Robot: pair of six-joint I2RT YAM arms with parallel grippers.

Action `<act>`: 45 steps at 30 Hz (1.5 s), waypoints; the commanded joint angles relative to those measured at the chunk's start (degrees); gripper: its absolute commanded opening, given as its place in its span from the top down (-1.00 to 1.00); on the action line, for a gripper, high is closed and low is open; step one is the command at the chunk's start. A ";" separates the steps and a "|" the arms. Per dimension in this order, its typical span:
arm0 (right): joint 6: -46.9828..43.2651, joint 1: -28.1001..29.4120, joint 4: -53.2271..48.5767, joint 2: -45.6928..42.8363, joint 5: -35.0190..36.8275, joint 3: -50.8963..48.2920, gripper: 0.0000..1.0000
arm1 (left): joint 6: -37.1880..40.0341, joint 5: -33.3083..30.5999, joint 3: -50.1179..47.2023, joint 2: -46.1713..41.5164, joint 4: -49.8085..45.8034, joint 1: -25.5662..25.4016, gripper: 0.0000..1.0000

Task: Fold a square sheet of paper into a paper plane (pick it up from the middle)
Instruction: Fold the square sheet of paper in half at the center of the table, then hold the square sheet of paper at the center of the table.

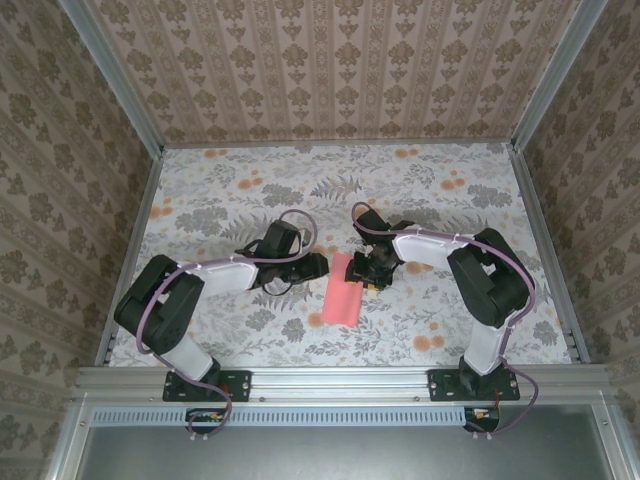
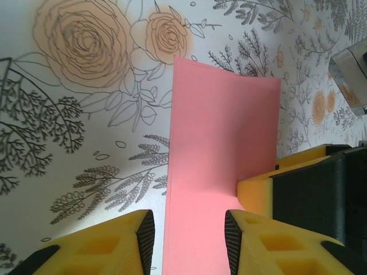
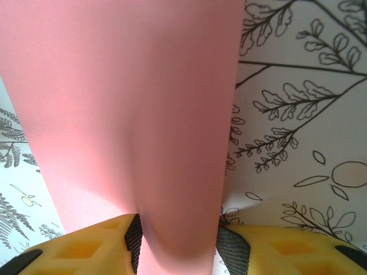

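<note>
Placement, top view: the square sheet of paper [image 1: 342,290] lies on the flower-print table [image 1: 250,190], midway between the two arms. It shows as a narrow strip, so I judge it is already folded in half.
Reach, top view: the left gripper [image 1: 318,266] and right gripper [image 1: 372,270] come in from opposite sides and meet at the sheet's far end. This probably lets one steady the paper while the other works it.
Jaws, left wrist view: partly open and straddling the sheet. A sliver of table shows between the pad [image 2: 146,235] at picture-left and the paper's edge, so nothing is gripped here.
Neighbour, left wrist view: a yellow finger [image 2: 258,189] of the right gripper sits at the sheet's right edge. I cannot tell whether it touches the paper or is just above it.
Jaws, right wrist view: half open and opening around the sheet, which bows up between the pads [image 3: 133,240] and fills the gap.
Purpose, right wrist view: the opening likely lets go of the thin paper so that the other jaws can take hold.
Stage: an early fold looks done; no pointed nose or wings have been formed yet.
Risk: thin paper may crumple or slip askew if it is pulled unevenly.
</note>
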 commanded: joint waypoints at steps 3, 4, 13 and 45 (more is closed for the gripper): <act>0.24 -0.19 0.37 14.48 13.94 -5.98 -0.01 | 0.21 0.96 2.71 1.72 -0.64 -1.39 0.22; 0.33 -0.17 0.33 14.65 14.03 -5.91 -0.02 | 0.20 1.06 2.82 1.99 -0.64 -1.53 0.24; -0.09 -0.05 0.09 15.78 14.34 -5.70 -0.03 | 0.37 1.78 4.32 4.10 -1.42 -2.55 0.34; -0.63 0.43 0.36 17.97 14.74 -6.11 -0.03 | 0.62 2.97 8.95 11.04 -5.74 -4.25 0.62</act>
